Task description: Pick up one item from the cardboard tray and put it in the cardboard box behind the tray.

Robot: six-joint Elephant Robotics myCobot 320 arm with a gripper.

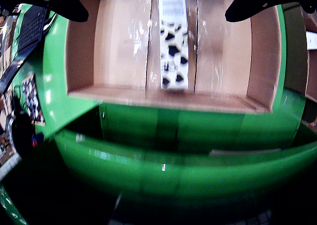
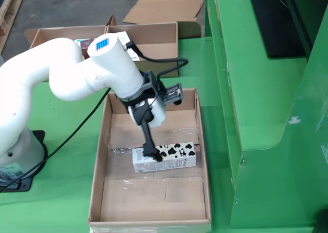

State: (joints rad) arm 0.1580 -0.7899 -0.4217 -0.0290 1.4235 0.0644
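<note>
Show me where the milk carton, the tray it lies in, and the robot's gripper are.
milk carton [image 2: 174, 156], fixed view, on its spotted side.
tray [image 2: 154, 199], fixed view, on its bare floor.
gripper [image 2: 154, 156], fixed view, near its dark fingertip at the carton.

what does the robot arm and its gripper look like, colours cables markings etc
The arm is glossy white with rounded, tube-like segments and a small blue display panel on one joint end. A black cable loops from the wrist area. The gripper is black, with thin dark fingers that taper to points in the wrist view.
</note>
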